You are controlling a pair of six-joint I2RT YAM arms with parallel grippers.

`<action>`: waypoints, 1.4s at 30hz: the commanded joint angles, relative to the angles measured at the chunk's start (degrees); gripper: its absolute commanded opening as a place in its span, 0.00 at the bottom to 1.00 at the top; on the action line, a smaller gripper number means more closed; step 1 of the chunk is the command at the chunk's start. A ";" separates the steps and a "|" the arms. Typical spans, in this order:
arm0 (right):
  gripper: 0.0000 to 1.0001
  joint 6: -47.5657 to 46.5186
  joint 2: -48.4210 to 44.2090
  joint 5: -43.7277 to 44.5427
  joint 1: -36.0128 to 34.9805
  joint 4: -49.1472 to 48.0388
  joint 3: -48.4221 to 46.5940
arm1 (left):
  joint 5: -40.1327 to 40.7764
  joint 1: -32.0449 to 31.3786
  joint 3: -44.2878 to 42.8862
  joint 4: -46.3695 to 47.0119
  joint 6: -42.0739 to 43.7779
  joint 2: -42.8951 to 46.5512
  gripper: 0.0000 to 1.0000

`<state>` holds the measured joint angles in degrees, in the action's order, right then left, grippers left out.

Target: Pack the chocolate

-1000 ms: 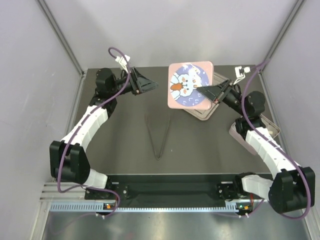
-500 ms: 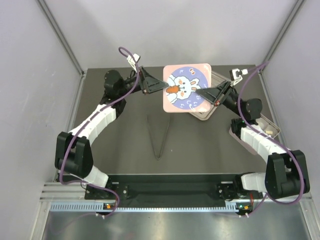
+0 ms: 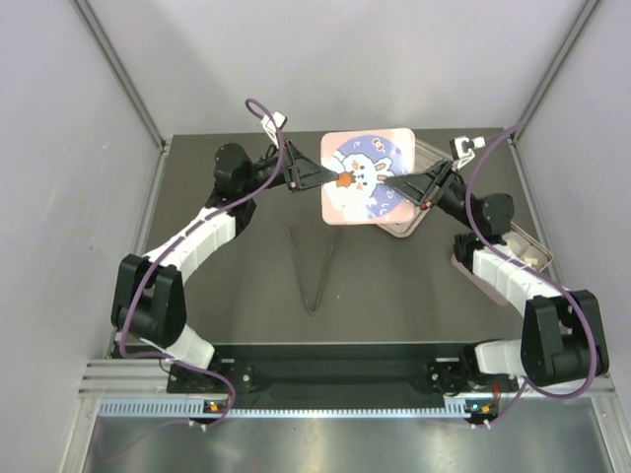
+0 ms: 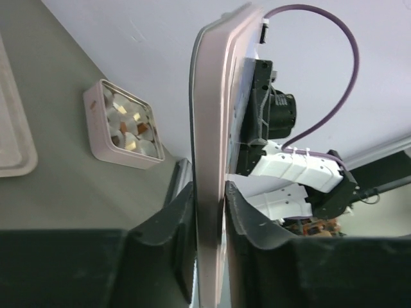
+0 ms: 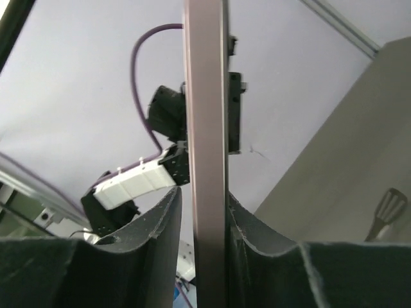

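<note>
Both arms have the pink lid (image 3: 373, 158) up off the table (image 3: 246, 296), bunny picture facing up, one claw on each side. The left gripper (image 3: 333, 178) is clamped on the lid's left edge; through its wrist camera the lid runs edge-on between the two black fingers, which press it from both sides. The right gripper (image 3: 390, 181) pinches the opposite edge the same way (its own view shows the lid's rim, with the other arm, the wall and the table top beyond). The chocolate (image 4: 127, 123) is well apart from both claws: the pieces sit in the pink box base on the table by the right arm. Under the lid's right corner lies a flat beige tray, and a pair of tongs (image 3: 312, 305) lies spread mid-table.
</note>
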<state>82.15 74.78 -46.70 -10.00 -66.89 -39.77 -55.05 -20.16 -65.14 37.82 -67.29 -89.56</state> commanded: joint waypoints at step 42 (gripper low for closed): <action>0.55 -34.78 3.52 65.59 12.11 95.90 -13.93 | 8.90 0.91 -0.07 -37.65 29.14 16.26 0.00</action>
<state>45.52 76.82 15.35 1.63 29.06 -50.13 -46.89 -19.44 -63.09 1.21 -41.58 -75.44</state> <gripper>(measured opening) 0.555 0.193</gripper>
